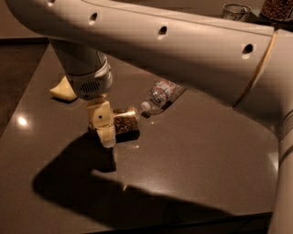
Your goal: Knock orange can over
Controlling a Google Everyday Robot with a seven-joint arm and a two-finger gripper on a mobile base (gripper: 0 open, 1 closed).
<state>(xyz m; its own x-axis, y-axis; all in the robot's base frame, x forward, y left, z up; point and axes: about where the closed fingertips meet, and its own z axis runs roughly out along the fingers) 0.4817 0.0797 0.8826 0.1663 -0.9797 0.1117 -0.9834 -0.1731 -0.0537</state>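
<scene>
The orange can [124,121] lies on its side on the dark glossy table [192,155], its silver end pointing right. My gripper [103,129] hangs from the grey wrist just left of the can and touches or nearly touches its body, low over the table. My big cream arm crosses the top of the camera view and casts a wide shadow in front of the can.
A clear plastic water bottle [159,95] lies on its side behind and right of the can. A pale yellow object [64,91] sits at the back left. A glass [236,10] and a bowl [277,8] stand at the far right. The table's front edge runs along the bottom.
</scene>
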